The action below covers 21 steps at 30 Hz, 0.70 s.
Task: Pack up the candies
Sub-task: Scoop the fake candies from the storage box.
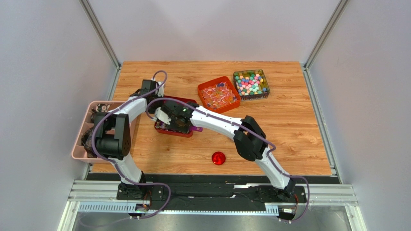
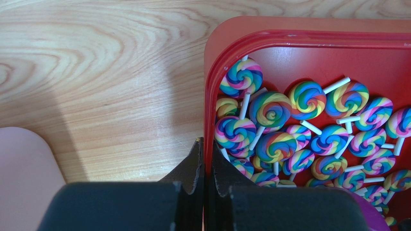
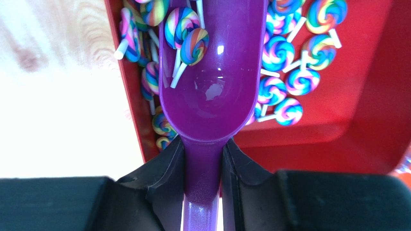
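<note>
One red lid (image 1: 218, 158) lies alone near the 6 o'clock edge of the tabletop (image 1: 299, 134). Just beyond it, toward 9 o'clock, sits a red tray (image 2: 289, 36) full of swirl lollipops (image 2: 270, 108). The left fingers (image 2: 197, 161) are pressed together on the tray's thin rim, apparently to steady it. The right fingers (image 3: 172, 166) pinch the handle of a purple scoop (image 3: 212, 86). The scoop hangs over the tray with a few lollipops lying close to its open front lip. Farther back, at 12 o'clock, an orange tray (image 1: 210, 82) holds wrapped candies (image 1: 219, 95). A clear box (image 1: 266, 82) of small round sweets (image 1: 250, 84) stands just beside it at 1 o'clock.

The load looks the likeliest thing to go wrong: any forward dip of the scoop would probably roll the lollipops off the lip. A tug on the rim could slide or tip the red tray. The two wrists also work close together over it and could knock each other.

A pink bin (image 1: 77, 139) crowds the 9 o'clock edge. The widest open room lies from 3 to 5 o'clock.
</note>
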Tool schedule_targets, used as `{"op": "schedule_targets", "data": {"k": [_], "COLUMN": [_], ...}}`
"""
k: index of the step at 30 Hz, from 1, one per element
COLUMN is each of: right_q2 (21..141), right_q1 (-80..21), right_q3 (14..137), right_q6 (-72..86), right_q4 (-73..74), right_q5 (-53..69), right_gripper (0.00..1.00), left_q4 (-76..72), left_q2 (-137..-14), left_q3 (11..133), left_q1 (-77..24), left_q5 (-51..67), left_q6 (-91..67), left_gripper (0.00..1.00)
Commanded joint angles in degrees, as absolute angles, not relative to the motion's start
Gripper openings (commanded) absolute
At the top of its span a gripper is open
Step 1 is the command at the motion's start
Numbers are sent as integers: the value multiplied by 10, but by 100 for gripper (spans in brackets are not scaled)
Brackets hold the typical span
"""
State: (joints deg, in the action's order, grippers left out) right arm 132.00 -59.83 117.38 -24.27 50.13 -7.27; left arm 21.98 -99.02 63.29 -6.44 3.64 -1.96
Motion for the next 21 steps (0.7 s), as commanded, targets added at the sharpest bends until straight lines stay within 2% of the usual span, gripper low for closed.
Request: {"op": "schedule_targets", "data": {"k": [1, 5, 10, 14, 17, 21], "right_q2": [1303, 1299, 1267, 1264, 1248, 1238], "right_q1": [-583, -562, -580, -585, -594, -599], "right_q3": [1184, 1182, 1104, 1097, 1042, 1025], "right_q6": [-234, -225, -295, -333, -402, -431], "right_q4": [517, 519, 411, 407, 351, 348], "right_q5": [76, 130, -49, -72, -126, -113], "right_gripper": [0, 0, 0, 0, 0, 0], "left_q4": [174, 176, 177, 178, 178, 182], "left_q2": [-982, -984, -986, -987, -988, -994], "left_q3": [671, 672, 674, 675, 676, 681], "left_q1": [-76, -76, -76, -76, -76, -76], "left_q5": [98, 99, 102, 103, 104, 110], "left_q6": [-49, -49, -49, -49, -48, -46], "left_gripper": [0, 0, 0, 0, 0, 0]}}
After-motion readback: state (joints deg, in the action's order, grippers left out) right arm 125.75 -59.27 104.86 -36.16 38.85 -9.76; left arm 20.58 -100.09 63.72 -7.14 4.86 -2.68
